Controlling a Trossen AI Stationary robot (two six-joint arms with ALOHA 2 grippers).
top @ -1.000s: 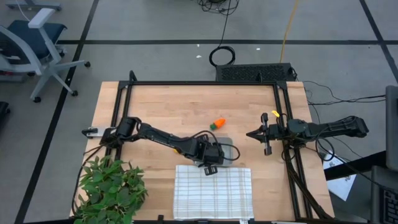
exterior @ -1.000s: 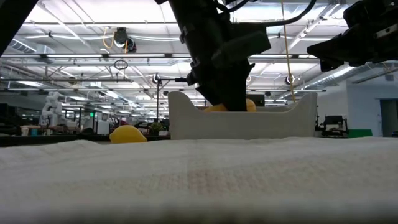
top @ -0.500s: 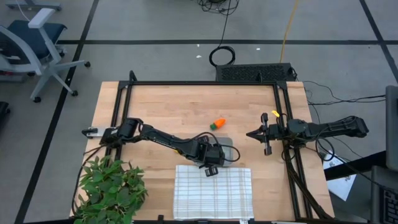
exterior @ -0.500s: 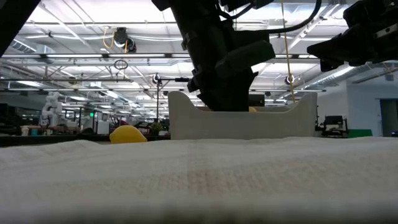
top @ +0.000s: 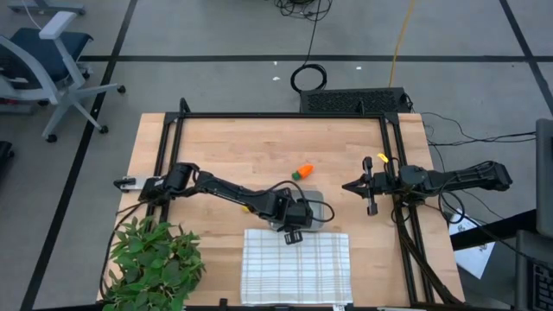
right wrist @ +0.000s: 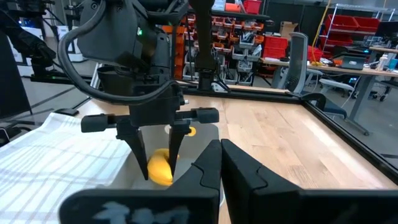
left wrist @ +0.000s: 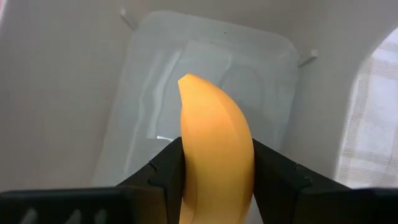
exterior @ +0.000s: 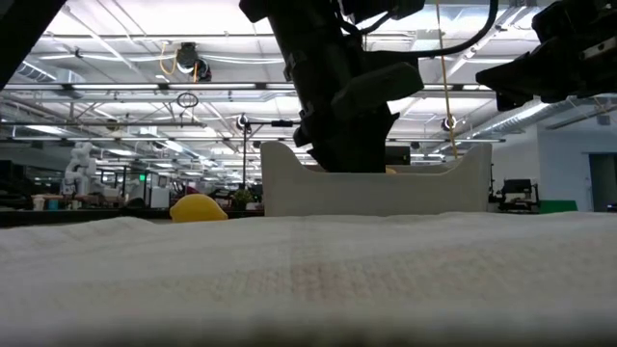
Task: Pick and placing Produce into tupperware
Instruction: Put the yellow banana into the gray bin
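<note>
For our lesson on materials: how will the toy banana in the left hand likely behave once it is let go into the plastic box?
The banana keeps its shape between the left hand's fingers, so it is probably stiff. Its smooth, curved skin suggests it may slip or rock. The shallow box should probably stop it.

Bright overhead lighting, blurred low-view foreground

The left gripper with its curved yellow banana takes up only part of the shallow translucent grey container, leaving much of its floor free.
</note>
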